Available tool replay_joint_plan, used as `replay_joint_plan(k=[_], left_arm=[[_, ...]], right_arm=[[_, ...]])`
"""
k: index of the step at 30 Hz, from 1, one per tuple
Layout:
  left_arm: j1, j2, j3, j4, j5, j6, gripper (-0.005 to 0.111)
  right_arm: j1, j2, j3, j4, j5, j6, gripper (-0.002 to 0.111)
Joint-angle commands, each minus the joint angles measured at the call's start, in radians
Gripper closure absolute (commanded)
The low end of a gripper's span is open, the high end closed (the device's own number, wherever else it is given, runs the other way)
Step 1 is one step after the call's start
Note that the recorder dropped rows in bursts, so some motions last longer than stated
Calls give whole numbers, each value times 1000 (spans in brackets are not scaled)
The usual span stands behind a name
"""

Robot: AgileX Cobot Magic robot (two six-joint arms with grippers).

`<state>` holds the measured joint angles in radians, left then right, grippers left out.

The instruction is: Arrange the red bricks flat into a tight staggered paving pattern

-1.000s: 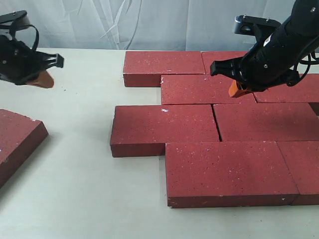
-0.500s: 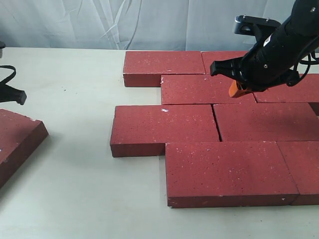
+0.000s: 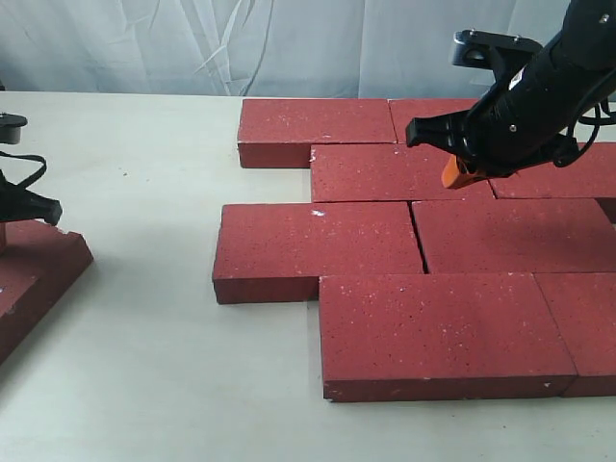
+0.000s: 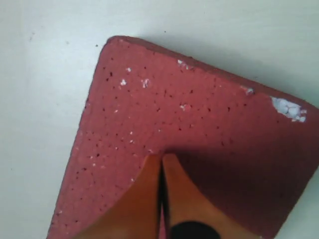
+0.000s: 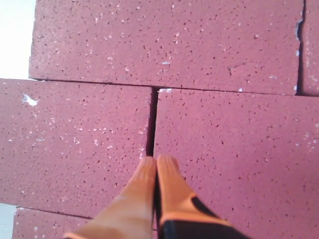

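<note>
1. Exterior view: most of the red bricks (image 3: 414, 241) lie flat on the table (image 3: 144, 366) in four rows. Their long sides run left-right and each row is shifted about half a brick from the next, so the stagger is basically there. One loose brick (image 3: 34, 274) sits well apart at the left edge, partly out of frame. It's skewed, long axis on a diagonal, one corner aimed toward the patch. The left gripper (image 3: 38, 207) is over that brick's top face, well in from the corner, and my guess is it's there to shove or turn the brick square. The right gripper (image 3: 458, 173) hangs over the second row from the back, and looks like it's just waiting.

2. Left wrist view: the left gripper (image 4: 161, 162) has its orange fingers pressed together with nothing between them, tips over the loose brick's (image 4: 149, 114) top face. I can't tell if they actually touch it.

3. Right wrist view: the right gripper (image 5: 156, 162) is also squeezed closed and empty. It's pointing at a seam (image 5: 151, 124) between two laid bricks that looks slightly open, so I reckon it could use tightening.
</note>
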<state>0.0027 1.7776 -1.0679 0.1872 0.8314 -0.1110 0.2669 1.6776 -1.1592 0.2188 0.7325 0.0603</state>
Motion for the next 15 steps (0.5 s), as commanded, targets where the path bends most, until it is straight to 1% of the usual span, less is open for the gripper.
replay_joint_plan(k=[1, 4, 7, 11, 15], left_arm=[[5, 16, 2, -4, -44, -8, 107], [5, 34, 2, -27, -96, -8, 107], [5, 57, 2, -82, -146, 18, 107], [5, 75, 2, -182, -190, 124, 107], [5, 77, 2, -305, -232, 285, 107]], right_arm=[[-4, -8, -6, -8, -3, -6, 109], [-4, -8, -6, -8, -3, -6, 109], [-4, -8, -6, -8, -3, -6, 109], [-4, -8, -6, -8, -3, -6, 109], [-4, -8, -6, -8, -5, -6, 109]])
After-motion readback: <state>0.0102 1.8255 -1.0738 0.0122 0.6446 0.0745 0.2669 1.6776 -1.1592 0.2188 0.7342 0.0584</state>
